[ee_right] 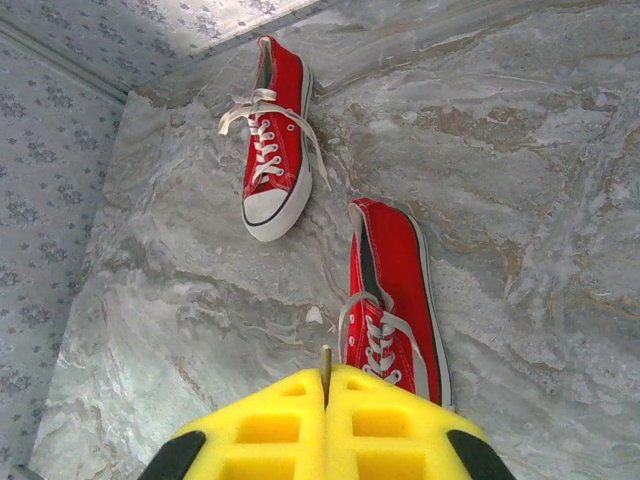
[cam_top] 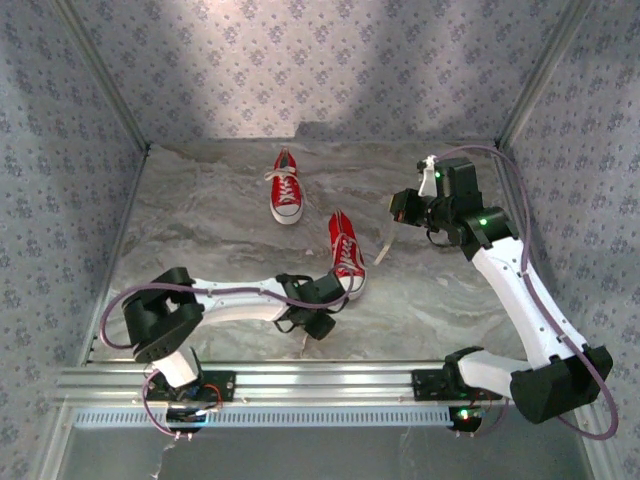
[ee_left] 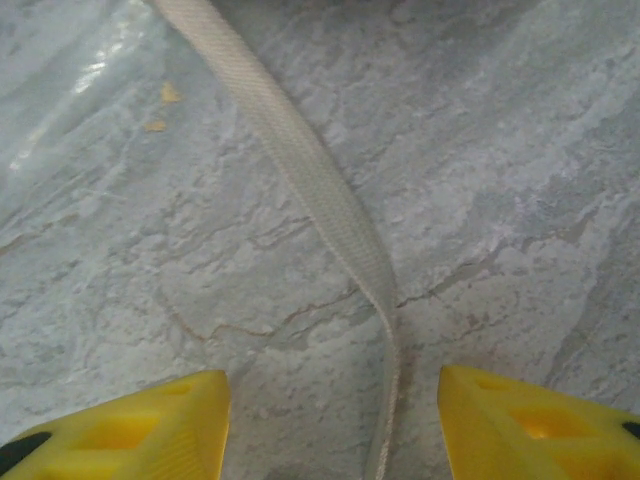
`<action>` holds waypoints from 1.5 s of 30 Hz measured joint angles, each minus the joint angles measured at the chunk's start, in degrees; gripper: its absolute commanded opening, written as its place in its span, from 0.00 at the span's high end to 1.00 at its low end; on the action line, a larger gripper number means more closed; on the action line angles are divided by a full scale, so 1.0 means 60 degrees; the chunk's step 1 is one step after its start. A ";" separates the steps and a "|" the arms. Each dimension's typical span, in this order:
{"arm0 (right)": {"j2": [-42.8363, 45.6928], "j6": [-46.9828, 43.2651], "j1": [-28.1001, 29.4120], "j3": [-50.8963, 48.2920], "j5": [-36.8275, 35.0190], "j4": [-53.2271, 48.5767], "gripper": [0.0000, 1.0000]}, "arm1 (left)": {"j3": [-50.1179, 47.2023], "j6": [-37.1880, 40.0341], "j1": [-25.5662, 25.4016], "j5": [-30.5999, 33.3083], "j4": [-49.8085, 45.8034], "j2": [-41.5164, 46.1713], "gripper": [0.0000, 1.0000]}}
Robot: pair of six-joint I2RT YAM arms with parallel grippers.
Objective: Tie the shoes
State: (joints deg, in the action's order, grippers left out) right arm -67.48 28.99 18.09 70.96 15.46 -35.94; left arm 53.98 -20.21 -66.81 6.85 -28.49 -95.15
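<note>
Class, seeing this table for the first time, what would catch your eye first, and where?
Two splashes of red on the grey marbled table: the far shoe sits toward the back wall, the near shoe mid-table at the left arm's tip. Then the left tool, its yellow fingers open either side of a white lace lying on the table, while the right tool is shut on a second lace.

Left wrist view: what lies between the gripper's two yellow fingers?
A white lace runs down over the marble table, passing between the left gripper fingers and touching neither. The left wrist view shows it.
</note>
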 measured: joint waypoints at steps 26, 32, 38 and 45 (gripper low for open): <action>-0.1982 0.0102 0.1800 0.2790 0.0594 -0.0044 1.00 | -0.1851 0.0033 0.2452 0.0710 0.2812 0.4612 1.00; -0.3362 0.0102 0.2608 0.4393 0.1045 -0.0015 1.00 | -0.1931 -0.0007 0.3799 0.0459 0.3453 0.5275 1.00; -0.4244 0.0244 0.3089 0.5253 0.1501 0.0015 1.00 | -0.1712 -0.0062 0.4805 0.0175 0.3727 0.5610 1.00; -0.4929 0.1137 0.3034 0.5242 0.1661 0.0477 1.00 | -0.1559 -0.0189 0.5242 -0.0597 0.4350 0.5606 1.00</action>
State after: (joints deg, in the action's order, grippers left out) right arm -97.06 35.81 36.29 102.41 25.43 -33.08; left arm 44.62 -21.34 -35.35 3.27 -2.39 -61.52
